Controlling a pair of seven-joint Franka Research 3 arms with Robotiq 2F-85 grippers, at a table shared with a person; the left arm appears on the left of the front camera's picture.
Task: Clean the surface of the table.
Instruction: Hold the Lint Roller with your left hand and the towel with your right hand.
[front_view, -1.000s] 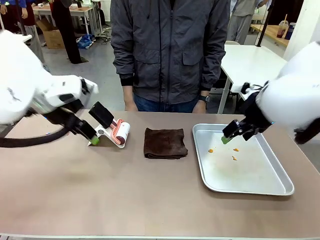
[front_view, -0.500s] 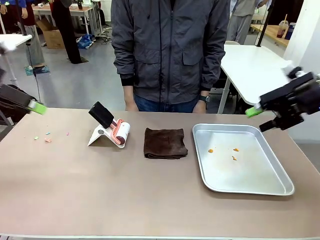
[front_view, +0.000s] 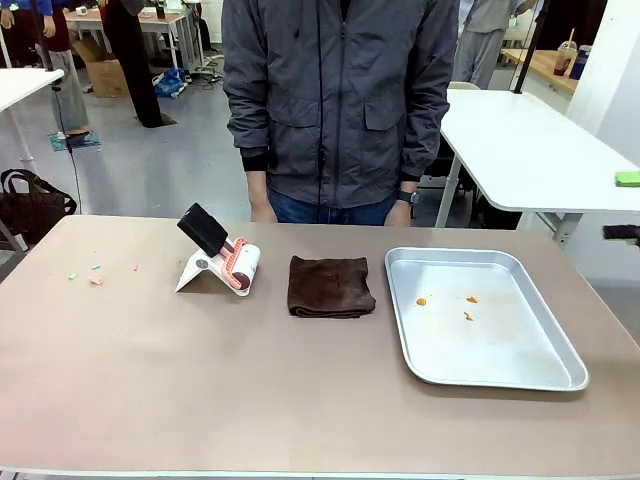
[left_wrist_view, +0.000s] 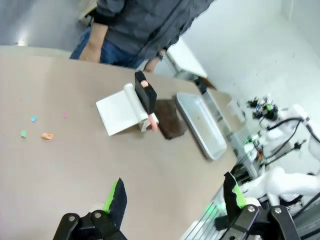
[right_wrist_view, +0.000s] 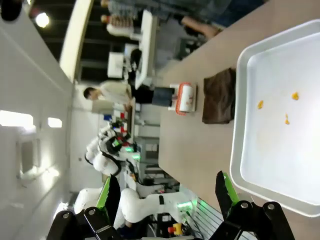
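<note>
The left gripper (left_wrist_view: 175, 197) is hanging above the left end of the table (front_view: 200, 400), its green-padded fingers spread wide and carrying nothing. The right gripper (right_wrist_view: 166, 195) is hovering off the table's right edge, jaws just as wide and empty. The brownish-tan table is stretching across the room in front of me, its near edge bare. Toward the right edge a silver metal tray (front_view: 500, 381) is lying flat, with 3 orange crumbs (front_view: 468, 316) sitting in its far half. A folded dark brown cloth (front_view: 331, 286) is lying just left of the tray, apart from it. Left of that, a lint roller (front_view: 243, 267) with a black handle is leaning on a white stand (front_view: 200, 272). Near the left edge 4 small coloured scraps (front_view: 95, 280) are lying scattered. A person (front_view: 340, 100) in a grey jacket is standing at the far edge.
</note>
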